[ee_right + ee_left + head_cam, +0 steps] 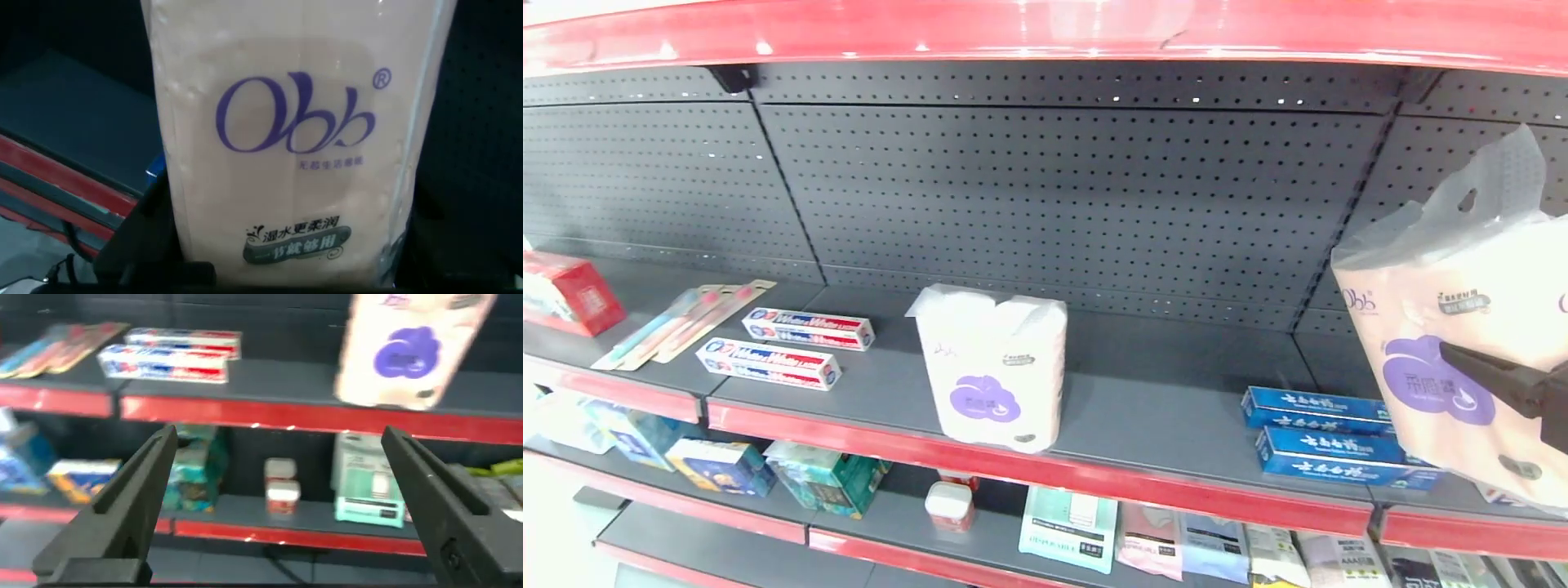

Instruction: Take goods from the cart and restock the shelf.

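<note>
Right pincer (1499,380) clamped on tissue pack (1454,327), held off shelf at far right, near upright, long axis vertical, handle flap up, overlapping blue boxes (1327,441). Left pincer (278,434) spread wide, facing red shelf edge (270,416). Bare deck btwn standing pack (995,367) & blue boxes, pegboard wall (1045,188) behind

The held pack (1462,327) runs off the head view's right edge with the right gripper (1503,382), and hides one end of the blue boxes (1315,433). The red box (568,294) is cut by the left edge. In the left wrist view the shelf pack (404,355) loses its top and the lower goods (282,486) are blurred.
</note>
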